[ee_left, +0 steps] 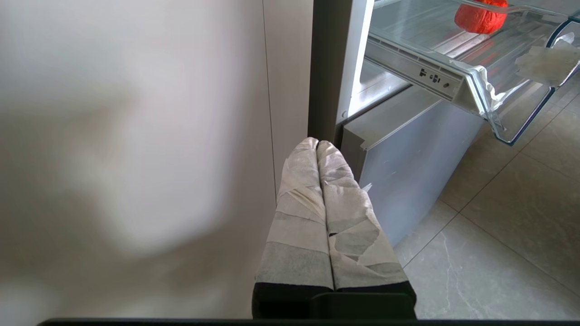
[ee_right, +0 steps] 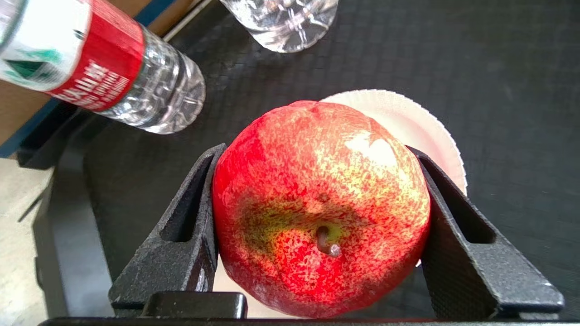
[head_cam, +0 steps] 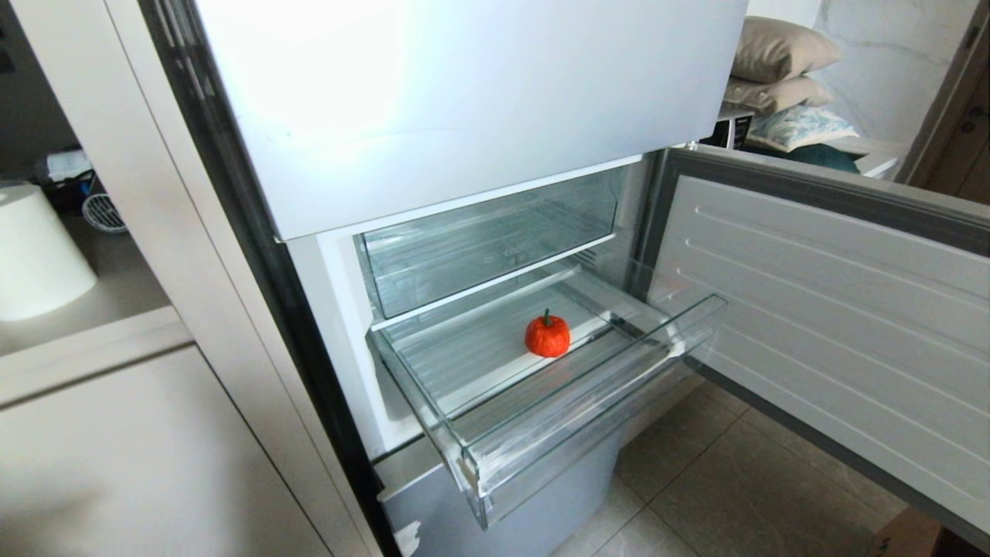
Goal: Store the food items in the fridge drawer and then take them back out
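Fridge drawer is pulled out, lower fridge door swung open to the right. One orange-red fruit with a green stem is seen on the ribbed drawer floor, about mid-width, nearer the back than the front lip, clear of every wall; the same fruit is caught in the left wrist view. Left gripper is parked low beside the cabinet panel, taped fingers pressed together, nothing between them. Right gripper is outside the head view; its jaws are clamped on a red-yellow apple, stem end toward the camera, above a white paper plate on a black mat. A red-label water bottle stands near that mat's edge, a second clear bottle farther along it
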Controlling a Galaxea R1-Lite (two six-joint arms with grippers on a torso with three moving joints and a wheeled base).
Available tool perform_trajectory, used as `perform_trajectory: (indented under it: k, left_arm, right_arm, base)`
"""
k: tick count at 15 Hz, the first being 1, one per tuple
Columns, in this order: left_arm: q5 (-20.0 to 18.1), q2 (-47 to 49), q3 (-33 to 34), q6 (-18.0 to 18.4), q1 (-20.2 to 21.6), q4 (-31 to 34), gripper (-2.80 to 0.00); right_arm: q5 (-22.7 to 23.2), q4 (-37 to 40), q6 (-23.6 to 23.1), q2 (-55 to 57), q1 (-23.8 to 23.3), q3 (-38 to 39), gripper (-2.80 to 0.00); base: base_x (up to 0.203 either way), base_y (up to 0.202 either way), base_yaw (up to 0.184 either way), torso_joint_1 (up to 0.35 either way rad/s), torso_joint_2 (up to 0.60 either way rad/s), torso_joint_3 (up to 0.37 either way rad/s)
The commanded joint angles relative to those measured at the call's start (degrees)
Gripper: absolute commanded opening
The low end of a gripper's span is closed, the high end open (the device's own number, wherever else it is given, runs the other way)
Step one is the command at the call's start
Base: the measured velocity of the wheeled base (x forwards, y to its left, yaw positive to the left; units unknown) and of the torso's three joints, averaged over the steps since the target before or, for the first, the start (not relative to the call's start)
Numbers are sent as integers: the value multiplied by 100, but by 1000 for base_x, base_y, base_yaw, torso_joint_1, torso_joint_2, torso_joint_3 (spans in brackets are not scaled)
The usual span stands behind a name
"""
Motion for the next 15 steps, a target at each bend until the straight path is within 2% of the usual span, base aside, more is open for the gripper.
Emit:
perform_trajectory:
  k: [1,10,11,12,15]
  left_arm:
    - [2,-2,7,0,0,5,-280]
    - [2,-2,-2,0,0,5,-280]
    - [2,-2,-2,0,0,5,-280]
    - [2,-2,7,0,0,5,-280]
    - [2,-2,5,0,0,5,-280]
  right_arm:
    - [-2,-17,11,100,16,-21,-280]
    - [-16,-11,-6,302,24,-200,-280]
    - [-16,-10,-6,302,24,-200,-179]
    - [-16,-10,-6,302,24,-200,0]
    - [-16,-10,-6,269,24,-194,0]
  base:
    - [0,0,0,0,0,0]
    - [0,0,0,0,0,0]
    - [0,0,0,0,0,0]
    - [0,0,0,0,0,0]
    - [0,0,0,0,0,0]
